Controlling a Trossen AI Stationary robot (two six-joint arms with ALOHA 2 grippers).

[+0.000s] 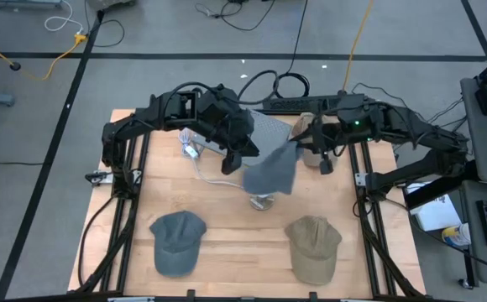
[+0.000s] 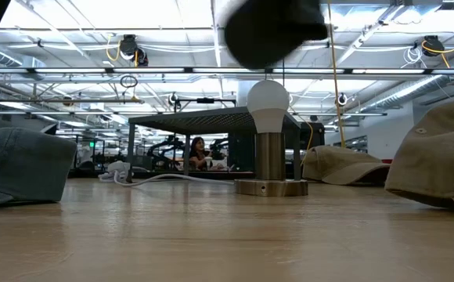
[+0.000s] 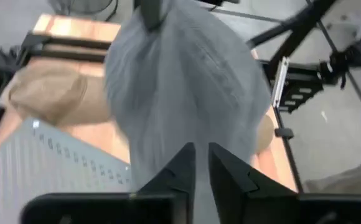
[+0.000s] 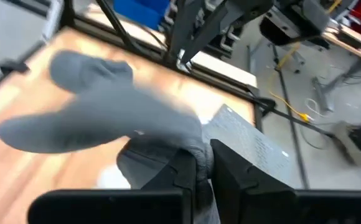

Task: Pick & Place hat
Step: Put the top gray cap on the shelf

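A grey hat (image 1: 273, 172) hangs between my two grippers above a white bulb-topped stand (image 2: 268, 106) on a round metal base (image 1: 263, 202). In the low view the hat (image 2: 274, 27) shows dark, just over the bulb. My left gripper (image 1: 231, 161) is at the hat's left side and my right gripper (image 1: 323, 164) at its right side; only the right one is shut on the hat. A grey-blue hat (image 1: 176, 241) and an olive hat (image 1: 315, 247) lie on their rims near the table's front edge. My left gripper is opening at the grey hat's left edge, coming in from the table's left and slanting down. The hat is lifted clear of the table and bulges out beyond the fingers. My right gripper pinches a bunched fold of the grey hat (image 4: 199, 152) between its two fingers, at the hat's right edge, coming in from the table's right. The rest of the hat (image 4: 99, 118) stretches away from the fingers, clear of the table.
A grey perforated plate (image 1: 267, 130) stands at the table's far middle, with a tan hat (image 1: 304, 126) beside it. A white cable (image 1: 191, 151) lies at the far left. Bare wood (image 1: 243, 252) lies between the two front hats.
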